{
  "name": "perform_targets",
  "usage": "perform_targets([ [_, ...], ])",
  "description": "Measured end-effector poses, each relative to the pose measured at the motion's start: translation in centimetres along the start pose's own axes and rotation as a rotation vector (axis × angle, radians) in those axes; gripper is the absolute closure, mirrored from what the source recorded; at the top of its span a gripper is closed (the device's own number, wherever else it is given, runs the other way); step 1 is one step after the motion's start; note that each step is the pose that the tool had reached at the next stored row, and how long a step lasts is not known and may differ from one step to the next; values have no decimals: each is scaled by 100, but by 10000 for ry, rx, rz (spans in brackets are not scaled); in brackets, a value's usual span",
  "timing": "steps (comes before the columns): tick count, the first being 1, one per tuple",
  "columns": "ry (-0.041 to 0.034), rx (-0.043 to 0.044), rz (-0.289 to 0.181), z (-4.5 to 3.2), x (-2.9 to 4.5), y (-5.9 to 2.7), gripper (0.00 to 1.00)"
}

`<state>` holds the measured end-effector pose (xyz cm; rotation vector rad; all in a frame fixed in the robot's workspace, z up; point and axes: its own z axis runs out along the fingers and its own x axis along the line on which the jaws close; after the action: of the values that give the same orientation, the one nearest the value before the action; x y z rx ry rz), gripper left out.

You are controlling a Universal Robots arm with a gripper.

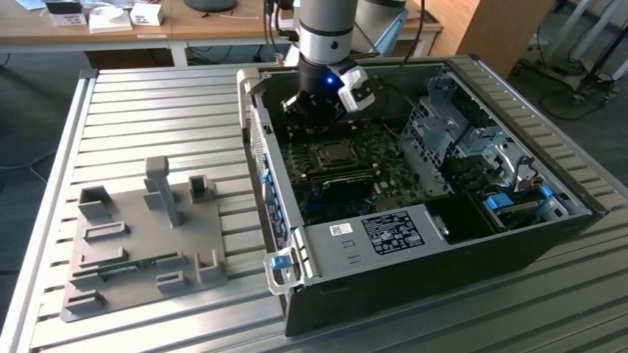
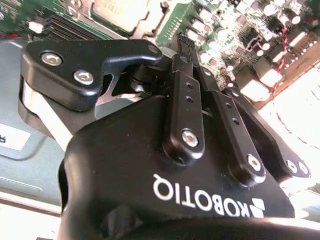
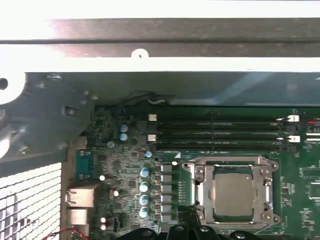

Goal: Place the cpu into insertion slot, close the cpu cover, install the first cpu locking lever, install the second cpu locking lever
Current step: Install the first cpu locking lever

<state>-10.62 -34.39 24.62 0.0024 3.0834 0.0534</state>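
Inside the open case, far end: gripper low over the board, fingers clenched together.

In the exterior view, sits just beyond the cpu, a touch toward the exterior view's left, apart from it. In the first wrist view: cpu seated flat in the slot, silver top up. Cover down flat as a frame around it, chip showing through the window. Gripper dark, nothing visible between the fingers, near one corner of the cover; contact unclear. Memory slots just beside the cover, on the side away from the gripper. In the second wrist view: gripper tapering to a closed tip over green board. Case lying on a slatted table; grey fixture plate well apart on the exterior view's left.
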Motion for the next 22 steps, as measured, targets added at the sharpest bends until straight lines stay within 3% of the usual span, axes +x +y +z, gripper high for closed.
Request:
perform_targets([
  [6, 0, 3, -1, -10, 17, -1, 89],
  [16, -2, 0, 0, -202, 6, 7, 89],
  [22, -4, 1, -1, -207, 24, 7, 89],
])
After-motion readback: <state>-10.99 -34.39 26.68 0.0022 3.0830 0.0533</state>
